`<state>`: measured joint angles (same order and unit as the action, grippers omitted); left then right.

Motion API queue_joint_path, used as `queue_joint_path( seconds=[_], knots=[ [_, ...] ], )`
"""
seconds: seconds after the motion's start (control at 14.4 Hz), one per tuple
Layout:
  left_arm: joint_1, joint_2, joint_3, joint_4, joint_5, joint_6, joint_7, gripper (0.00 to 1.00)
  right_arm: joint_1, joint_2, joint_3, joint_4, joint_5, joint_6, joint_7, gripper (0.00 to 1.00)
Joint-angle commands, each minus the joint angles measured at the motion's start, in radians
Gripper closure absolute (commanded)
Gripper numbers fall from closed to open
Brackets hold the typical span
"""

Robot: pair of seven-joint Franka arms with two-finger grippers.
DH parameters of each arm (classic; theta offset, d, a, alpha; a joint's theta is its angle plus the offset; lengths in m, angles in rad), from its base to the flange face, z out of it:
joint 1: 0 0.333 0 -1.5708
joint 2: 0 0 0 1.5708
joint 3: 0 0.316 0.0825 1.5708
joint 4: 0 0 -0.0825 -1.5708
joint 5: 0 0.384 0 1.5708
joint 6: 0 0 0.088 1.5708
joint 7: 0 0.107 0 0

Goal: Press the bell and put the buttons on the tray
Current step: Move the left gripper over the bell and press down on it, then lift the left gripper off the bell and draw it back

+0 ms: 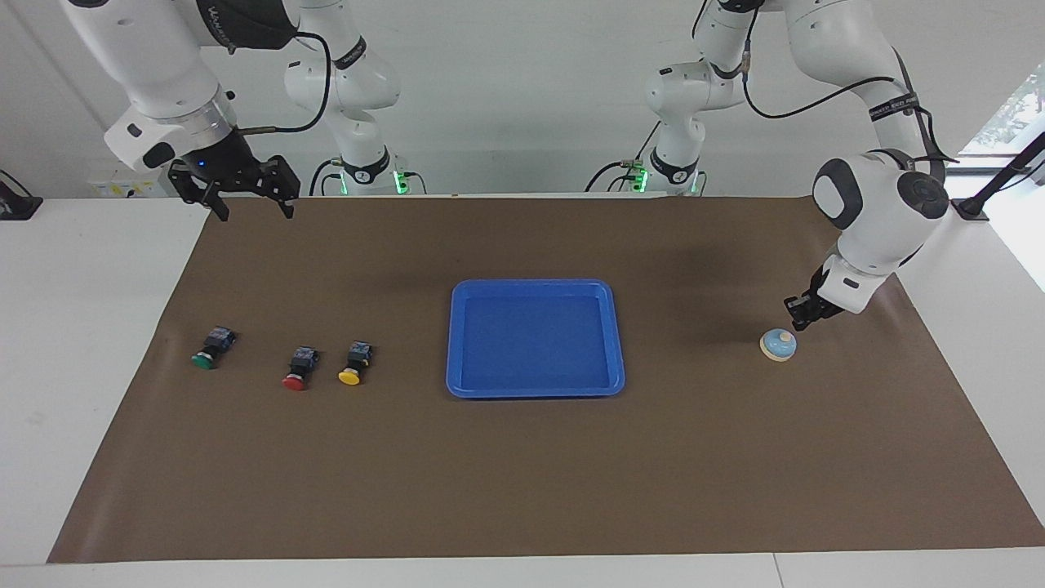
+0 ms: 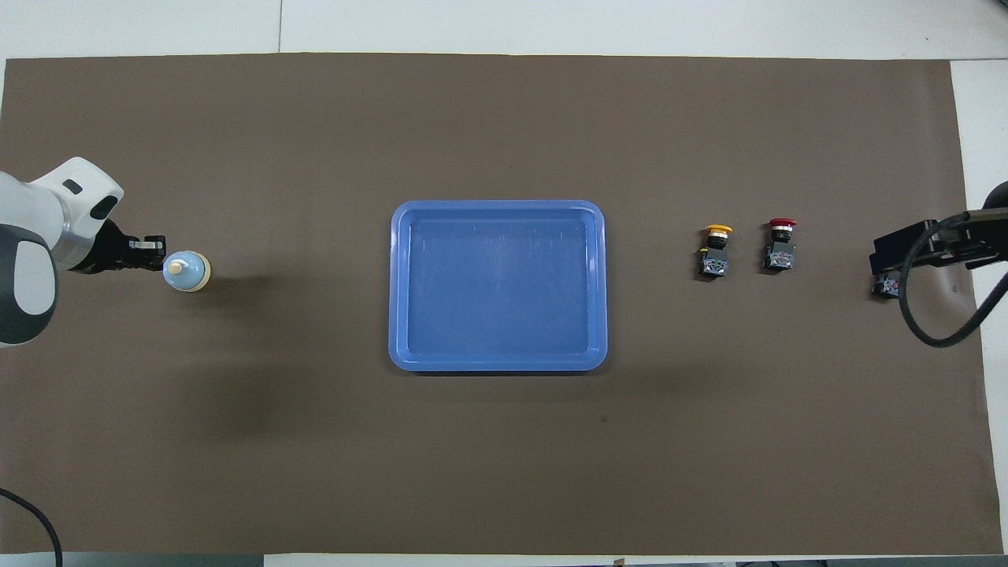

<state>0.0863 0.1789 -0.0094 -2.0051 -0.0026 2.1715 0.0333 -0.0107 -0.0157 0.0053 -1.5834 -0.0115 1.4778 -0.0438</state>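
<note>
Facing view: left hand (image 1: 798,320), fingertips pressed together, poised just above small light-blue dome bell with cream knob (image 1: 779,345), at left arm's end of brown-covered worktop (image 1: 522,490). Best press, I'd judge: centre tips on knob, push straight down (slanted push could skid bell). Right hand (image 1: 251,204) waits, fingers spread, empty, over worktop's edge. Flat bright-blue plastic tray (image 1: 619,343) mid-worktop holds nothing. Yellow-capped (image 1: 354,363), red-capped (image 1: 299,369), green-capped black push buttons (image 1: 211,348) in row toward right arm's end.
</note>
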Motion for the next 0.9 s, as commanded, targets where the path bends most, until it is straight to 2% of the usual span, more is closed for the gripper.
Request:
queue_joint_path(
  seconds=[0.0,0.35,0.49,0.56,0.76,0.83],
  knots=[
    [0.004,0.034,-0.003,-0.012,0.016,0.054,0.008,1.00,-0.017,-0.018,0.012,-0.020,-0.013,0.003,-0.010,0.00],
    [0.006,0.051,-0.003,-0.038,0.016,0.099,0.008,1.00,-0.017,-0.018,0.012,-0.020,-0.013,0.003,-0.010,0.00],
    [0.006,0.051,-0.003,-0.078,0.016,0.161,0.008,1.00,-0.017,-0.018,0.012,-0.020,-0.013,0.003,-0.010,0.00],
    [0.006,0.051,-0.001,-0.067,0.016,0.146,0.010,1.00,-0.017,-0.018,0.012,-0.020,-0.013,0.003,-0.010,0.00],
    [0.006,0.031,-0.003,0.021,0.016,0.012,0.010,1.00,-0.017,-0.018,0.012,-0.020,-0.013,0.003,-0.010,0.00],
    [-0.005,-0.004,-0.004,0.131,0.016,-0.157,0.007,1.00,-0.017,-0.018,0.012,-0.020,-0.013,0.003,-0.010,0.00]
  ],
)
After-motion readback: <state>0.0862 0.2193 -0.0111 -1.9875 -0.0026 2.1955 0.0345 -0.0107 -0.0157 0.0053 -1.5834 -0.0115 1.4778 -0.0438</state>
